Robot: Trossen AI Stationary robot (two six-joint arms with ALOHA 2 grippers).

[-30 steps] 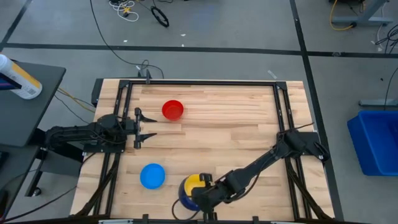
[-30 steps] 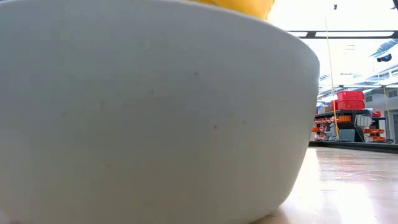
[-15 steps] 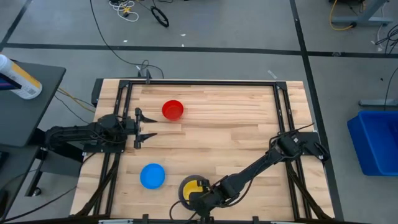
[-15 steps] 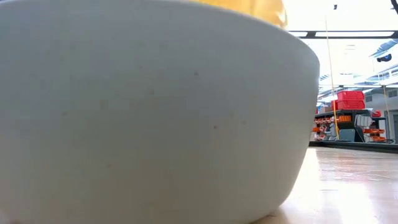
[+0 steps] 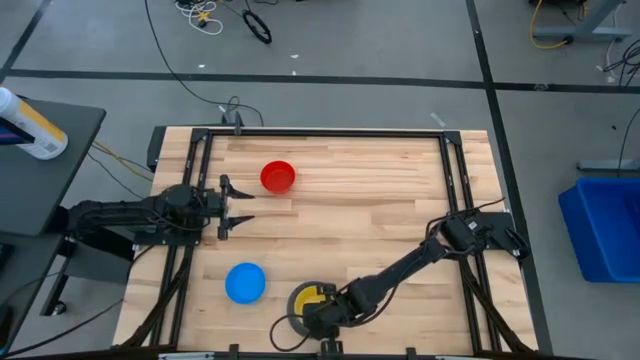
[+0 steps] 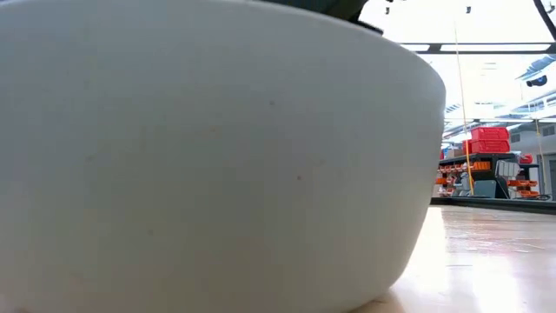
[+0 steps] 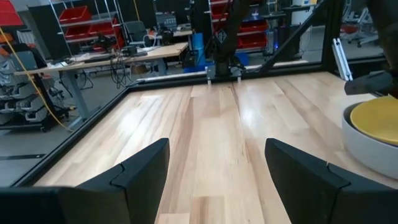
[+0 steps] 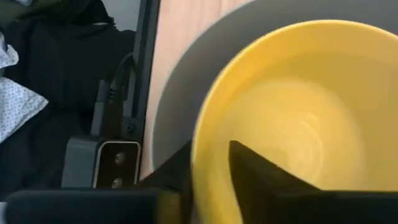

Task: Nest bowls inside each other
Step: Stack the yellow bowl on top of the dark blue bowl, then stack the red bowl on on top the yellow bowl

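A yellow bowl [image 5: 310, 294] sits inside a larger pale grey bowl [image 5: 291, 306] at the table's near edge. The grey bowl's wall [image 6: 217, 156] fills the low view. My right gripper [image 5: 322, 312] is over the yellow bowl's near right rim. It is open, with one finger inside the bowl and one outside [image 8: 208, 149]. A red bowl [image 5: 277, 177] rests on its base at the far left. A light blue bowl [image 5: 245, 283] rests near the front left. My left gripper [image 5: 228, 205] waits open at the left, holding nothing. My right gripper straddles the yellow bowl's rim [image 8: 200, 155], slanting down from the table's right. One finger [image 8: 255, 174] is inside the bowl; the other [image 8: 171, 171] is outside, between the yellow and grey walls. Yellow shows between the inner finger and the rim. I cannot tell whether the outer finger touches.
Black frame rails [image 5: 455, 180] run round the wooden table. A small dark camera box [image 8: 102, 165] stands at the near edge beside the grey bowl. Bare wood [image 5: 370, 200] lies across the middle and far right.
My right gripper has come down with the yellow bowl, which has sunk into the grey bowl. In the low view it no longer shows above the grey rim. A dark blue patch that showed under the yellow bowl is now covered.
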